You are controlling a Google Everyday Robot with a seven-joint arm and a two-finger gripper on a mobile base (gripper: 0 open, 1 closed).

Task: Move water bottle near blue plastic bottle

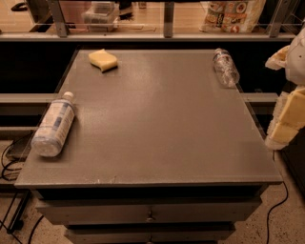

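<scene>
The water bottle (225, 67), small, clear and crinkly, lies on its side at the far right corner of the grey table (157, 124). The blue plastic bottle (53, 125), fatter, with a light label and a white cap, lies on its side at the table's left edge, cap pointing away. My gripper (272, 102) is at the right edge of the view, beyond the table's right side, open and empty, with its pale yellow fingers (286, 125) spread apart. It is to the right of the water bottle and nearer the camera, and touches nothing.
A yellow sponge (103, 59) lies at the far left of the table. A rail and a shelf with bags (231, 14) run behind the table. Drawers (150, 214) sit under the tabletop. Cables (9, 162) lie on the floor at left.
</scene>
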